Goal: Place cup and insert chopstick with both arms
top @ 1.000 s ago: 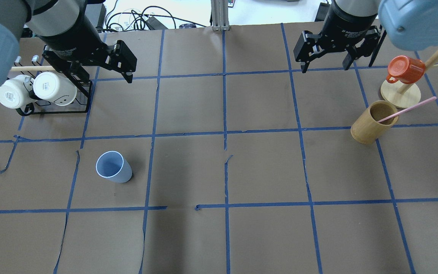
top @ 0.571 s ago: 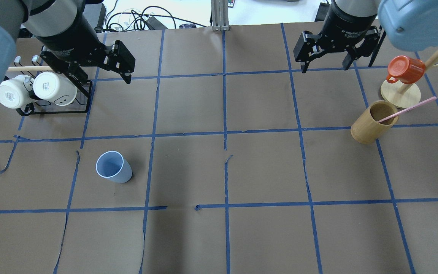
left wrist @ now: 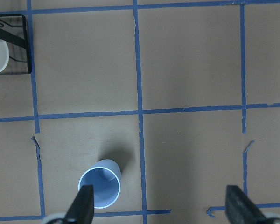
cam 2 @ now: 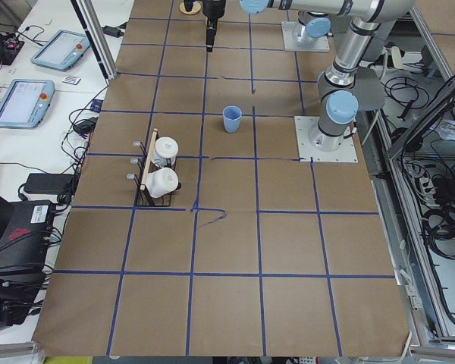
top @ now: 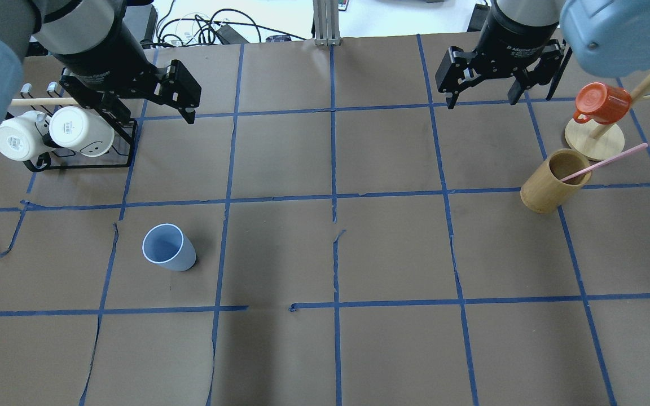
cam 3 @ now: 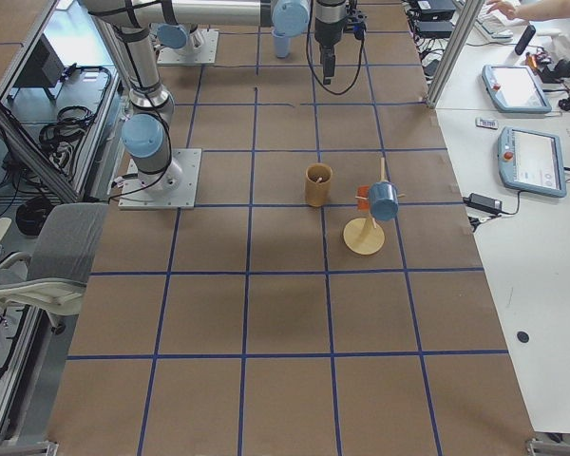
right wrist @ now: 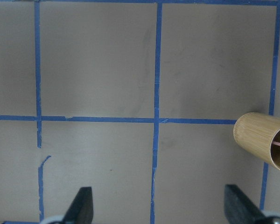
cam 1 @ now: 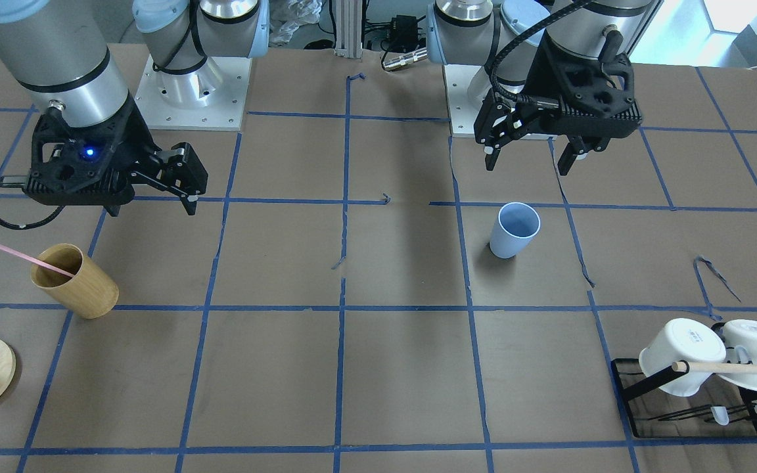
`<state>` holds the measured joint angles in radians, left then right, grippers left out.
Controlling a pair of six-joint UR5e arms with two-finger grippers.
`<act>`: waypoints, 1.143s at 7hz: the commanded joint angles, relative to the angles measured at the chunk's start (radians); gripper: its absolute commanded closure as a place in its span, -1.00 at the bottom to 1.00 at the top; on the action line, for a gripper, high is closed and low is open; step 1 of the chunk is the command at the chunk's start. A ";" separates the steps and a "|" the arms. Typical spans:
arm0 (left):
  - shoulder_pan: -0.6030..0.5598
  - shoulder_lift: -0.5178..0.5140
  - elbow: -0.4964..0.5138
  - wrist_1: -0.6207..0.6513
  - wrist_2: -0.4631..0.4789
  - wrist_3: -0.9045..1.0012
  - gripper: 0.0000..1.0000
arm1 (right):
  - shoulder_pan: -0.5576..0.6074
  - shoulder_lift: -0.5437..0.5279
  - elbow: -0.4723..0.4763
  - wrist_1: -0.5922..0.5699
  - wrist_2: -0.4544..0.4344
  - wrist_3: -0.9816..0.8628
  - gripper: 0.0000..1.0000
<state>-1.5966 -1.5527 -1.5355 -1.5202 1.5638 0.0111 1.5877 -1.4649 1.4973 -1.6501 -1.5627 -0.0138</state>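
Left arm: raised over the worktop (top: 392, 254), wrist turned so the claw points straight down.
Left claw (cam 1: 527, 161): fingers spread wide, nothing between them, clear of the surface.
Right arm: raised in the same way on the other half, claw facing down.
Right claw (top: 482, 100): fingers spread wide and empty.
Cup (top: 168, 248): blue, upright with its mouth up, on the robot's left half; in the left wrist view it sits just beside one finger at the lower edge, untouched.
Chopstick (top: 604, 162): pink, slanted, lower end inside the holder (top: 545, 189), upper end leaning out toward the mug tree (top: 584, 144).
Holder: bamboo, upright on the right half, apart from the right claw.
Mug tree: just beside the holder, an orange mug (top: 601, 103) hanging on it.
Rack (top: 77, 165): at the left edge, carrying two white mugs (top: 79, 131).
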 commanded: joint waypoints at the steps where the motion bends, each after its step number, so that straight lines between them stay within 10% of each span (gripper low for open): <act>1: 0.000 -0.001 0.000 0.000 -0.007 0.001 -1.00 | 0.000 0.000 0.011 -0.011 0.000 0.000 -1.00; 8: 0.000 0.002 -0.002 0.000 0.004 0.001 -1.00 | 0.000 0.000 0.014 -0.013 0.001 0.000 -1.00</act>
<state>-1.5962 -1.5510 -1.5370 -1.5202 1.5685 0.0123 1.5877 -1.4656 1.5104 -1.6628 -1.5616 -0.0138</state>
